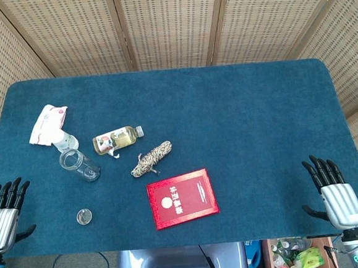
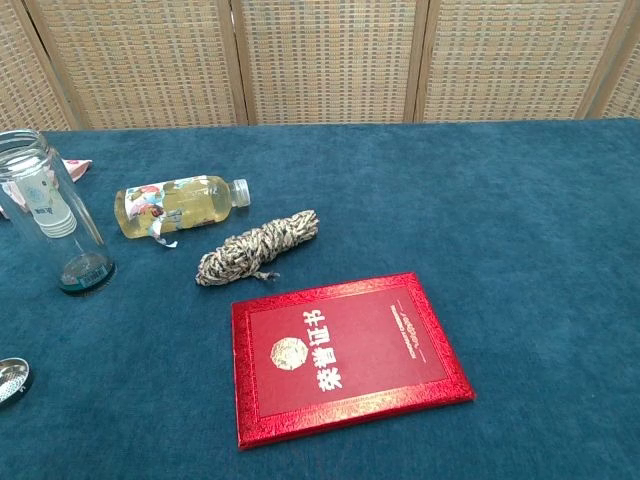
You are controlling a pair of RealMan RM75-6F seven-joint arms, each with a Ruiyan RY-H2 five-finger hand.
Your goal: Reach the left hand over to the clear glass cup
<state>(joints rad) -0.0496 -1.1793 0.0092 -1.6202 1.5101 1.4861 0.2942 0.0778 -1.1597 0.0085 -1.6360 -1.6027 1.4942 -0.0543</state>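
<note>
The clear glass cup (image 1: 80, 165) stands upright on the blue table (image 1: 239, 110), toward the robot's left side, open at the top, with a white packet (image 1: 48, 124) behind it and a small plastic bottle (image 1: 117, 139) of pale yellow liquid lying on its side just to its right. In the chest view the cup rises tall at the left edge, its rim level and its base flat on the cloth.

The reach looks not yet begun. The left hand (image 1: 4, 210) is held above the near left edge of the table, palm down, fingers (image 1: 9, 192) extended and slightly apart, holding nothing. The cup lies ahead of those fingertips and to their right, well apart from them, with bare cloth between. A small round metal lid (image 1: 84, 216) lies on the table near the hand, roughly between hand and cup but off to the right of a straight line.

The next move, as a judgement, calls for carrying the left hand forward and inward toward the cup, passing clear of the lid and arriving beside the glass without knocking it.

A bundle of braided rope (image 1: 151, 158) and a red certificate booklet (image 1: 182, 197) lie further toward the centre. The right hand (image 1: 332, 187) is held above the near right edge, fingers straight and spread, empty.
</note>
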